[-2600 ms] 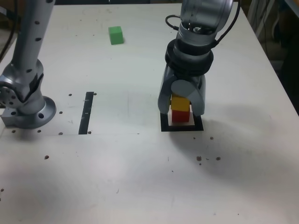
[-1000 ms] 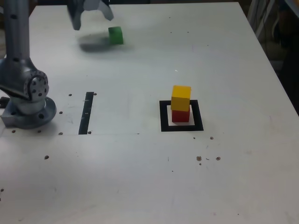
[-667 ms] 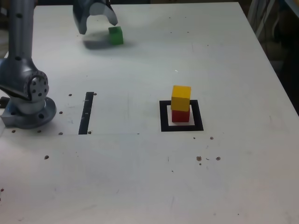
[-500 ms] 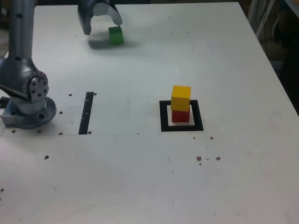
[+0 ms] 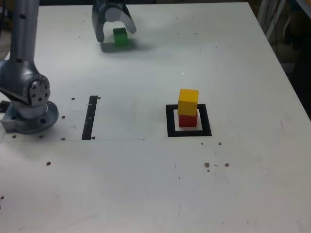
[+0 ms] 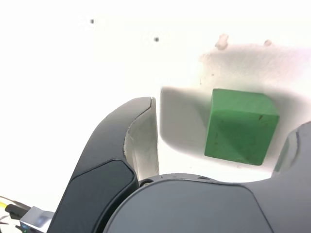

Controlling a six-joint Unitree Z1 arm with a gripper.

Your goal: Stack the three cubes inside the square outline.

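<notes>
Gripper [image 5: 115,36]: jaws spread wide around nothing, above the green cube; no grip on it.
Green cube [image 5: 120,37]: alone at the far end of the table [image 5: 146,179], well apart from the stack. In the wrist view it sits between the two fingers, nearer one than the other.
Yellow cube [image 5: 188,102]: on top of the red cube [image 5: 187,121], inside the black outline [image 5: 171,131].
Handling: the green cube looks light and stiff, probably foam or painted wood, unlikely to break; its dull faces should not be slippery.
Where to hold: two opposite upright sides, at mid-height, after centring the fingers; a flat squeeze should keep it level for the stack.
Direction: flat on its base, sides slightly turned from square to the fingers in the wrist view. Being a cube, it has no long axis and no front.
</notes>
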